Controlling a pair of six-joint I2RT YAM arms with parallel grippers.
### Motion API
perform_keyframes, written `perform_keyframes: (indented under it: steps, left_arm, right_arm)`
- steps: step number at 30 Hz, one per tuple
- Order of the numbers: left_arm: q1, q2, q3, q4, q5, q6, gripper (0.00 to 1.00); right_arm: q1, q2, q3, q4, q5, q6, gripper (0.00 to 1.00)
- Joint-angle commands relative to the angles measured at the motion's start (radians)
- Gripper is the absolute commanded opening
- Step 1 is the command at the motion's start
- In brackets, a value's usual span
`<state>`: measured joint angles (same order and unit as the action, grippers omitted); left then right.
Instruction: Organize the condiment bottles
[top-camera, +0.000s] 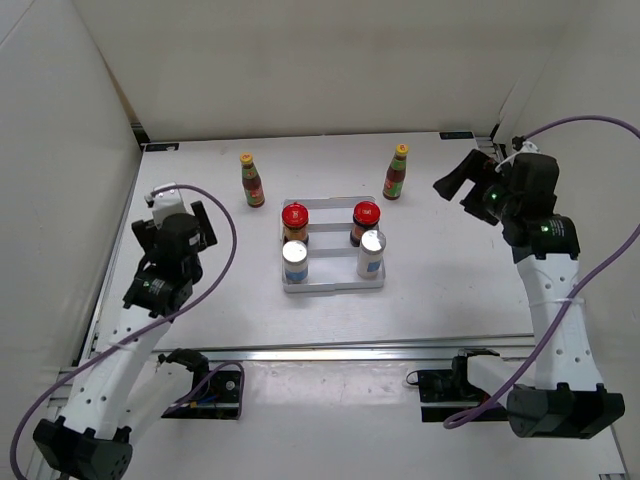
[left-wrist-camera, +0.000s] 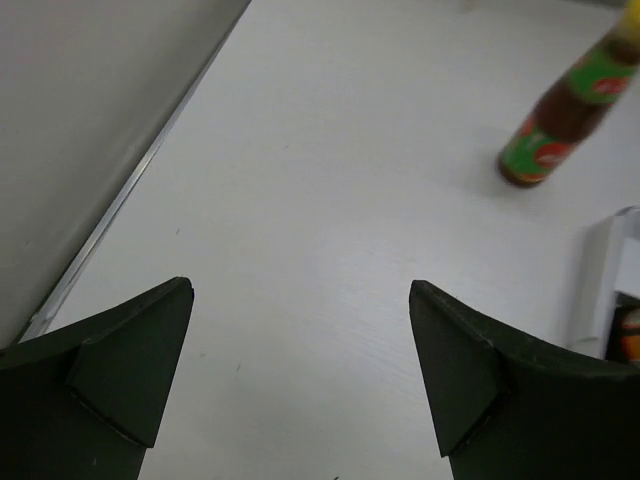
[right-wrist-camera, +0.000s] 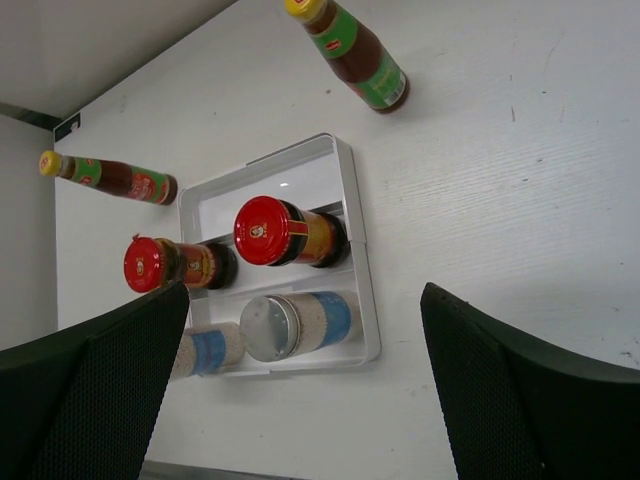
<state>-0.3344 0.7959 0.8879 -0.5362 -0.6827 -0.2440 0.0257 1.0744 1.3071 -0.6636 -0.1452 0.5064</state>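
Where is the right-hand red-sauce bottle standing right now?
In the top view the slim bottle stands upright on the table, right of centre, outside the tray, just beyond its far right corner; the right red-lidded jar is nearest.

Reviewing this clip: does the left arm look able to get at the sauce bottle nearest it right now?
Probably yes. The left pincer is open, and the bottle stands alone on the table, outside the tray, with nothing between them.
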Motion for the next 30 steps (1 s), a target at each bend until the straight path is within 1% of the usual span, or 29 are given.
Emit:
perform_keyframes:
  steps: [1, 2, 4, 6, 8, 9, 10, 11, 12, 13, 14, 15, 16, 17, 18, 20, 21, 22, 23, 24, 27, 30]
  left_arm:
    - [0.028, -0.018, -0.133, 0.089, -0.194, -0.067, 1.0]
    - [0.017, -0.027, -0.171, 0.167, -0.211, -0.048, 1.0]
    - [0.008, -0.046, -0.172, 0.177, -0.212, -0.058, 1.0]
    - [-0.011, -0.058, -0.196, 0.193, -0.277, -0.072, 1.0]
    - [-0.05, -0.058, -0.196, 0.193, -0.305, -0.072, 1.0]
    - [-0.067, -0.058, -0.222, 0.24, -0.305, -0.052, 1.0]
    - [-0.081, -0.058, -0.236, 0.264, -0.295, -0.032, 1.0]
    - [-0.09, -0.067, -0.245, 0.284, -0.275, -0.015, 1.0]
    - [-0.101, -0.078, -0.245, 0.285, -0.258, -0.015, 1.0]
    - [-0.11, -0.078, -0.245, 0.285, -0.258, -0.006, 1.0]
    - [-0.13, -0.067, -0.245, 0.285, -0.258, -0.006, 1.0]
    - [-0.14, -0.067, -0.245, 0.285, -0.268, -0.006, 1.0]
    - [-0.149, -0.067, -0.245, 0.285, -0.281, -0.006, 1.0]
    - [-0.167, -0.067, -0.257, 0.304, -0.29, 0.009, 1.0]
    - [-0.176, -0.067, -0.273, 0.317, -0.29, 0.027, 1.0]
    - [-0.192, -0.067, -0.273, 0.328, -0.305, 0.037, 1.0]
    - [-0.192, -0.076, -0.273, 0.328, -0.314, 0.037, 1.0]
    - [-0.201, -0.077, -0.282, 0.328, -0.314, 0.037, 1.0]
    - [-0.201, -0.077, -0.282, 0.328, -0.324, 0.037, 1.0]
    - [-0.21, -0.077, -0.282, 0.328, -0.337, 0.037, 1.0]
    - [-0.23, -0.077, -0.282, 0.328, -0.337, 0.037, 1.0]
    - [-0.241, -0.077, -0.282, 0.337, -0.337, 0.046, 1.0]
  right_arm:
    - [-0.004, -0.033, -0.069, 0.039, -0.007, 0.076, 1.0]
    - [-0.004, -0.056, -0.095, 0.065, -0.04, 0.077, 1.0]
    - [-0.004, -0.056, -0.114, 0.082, -0.04, 0.064, 1.0]
    - [-0.004, -0.056, -0.102, 0.082, -0.057, 0.048, 1.0]
    - [-0.004, 0.007, -0.056, 0.126, -0.103, 0.032, 1.0]
    - [-0.004, 0.037, -0.027, 0.143, -0.137, 0.005, 1.0]
    - [0.008, 0.115, 0.013, 0.154, -0.167, -0.021, 1.0]
    - [0.017, 0.16, 0.126, 0.136, -0.181, -0.085, 1.0]
    - [0.028, 0.208, 0.195, 0.107, -0.154, -0.118, 1.0]
    - [0.048, 0.307, 0.265, 0.054, -0.128, -0.15, 1.0]
    - [0.048, 0.355, 0.329, 0.029, -0.107, -0.179, 1.0]
    - [0.06, 0.402, 0.457, -0.002, -0.084, -0.225, 1.0]
    - [0.072, 0.489, 0.515, -0.04, -0.036, -0.244, 1.0]
    - [0.072, 0.527, 0.559, -0.041, -0.021, -0.259, 1.0]
    - [0.097, 0.594, 0.631, -0.041, -0.01, -0.273, 1.0]
    - [0.106, 0.668, 0.716, -0.041, 0.001, -0.308, 1.0]
    - [0.123, 0.753, 0.771, -0.065, 0.012, -0.321, 1.0]
    - [0.137, 0.8, 0.831, -0.085, 0.024, -0.33, 1.0]
    - [0.137, 0.846, 0.953, -0.126, 0.024, -0.339, 1.0]
    - [0.146, 0.933, 1.01, -0.148, 0.036, -0.351, 1.0]
    - [0.155, 1.045, 1.104, -0.172, 0.045, -0.361, 1.0]
    - [0.164, 1.082, 1.074, -0.139, 0.078, -0.361, 1.0]
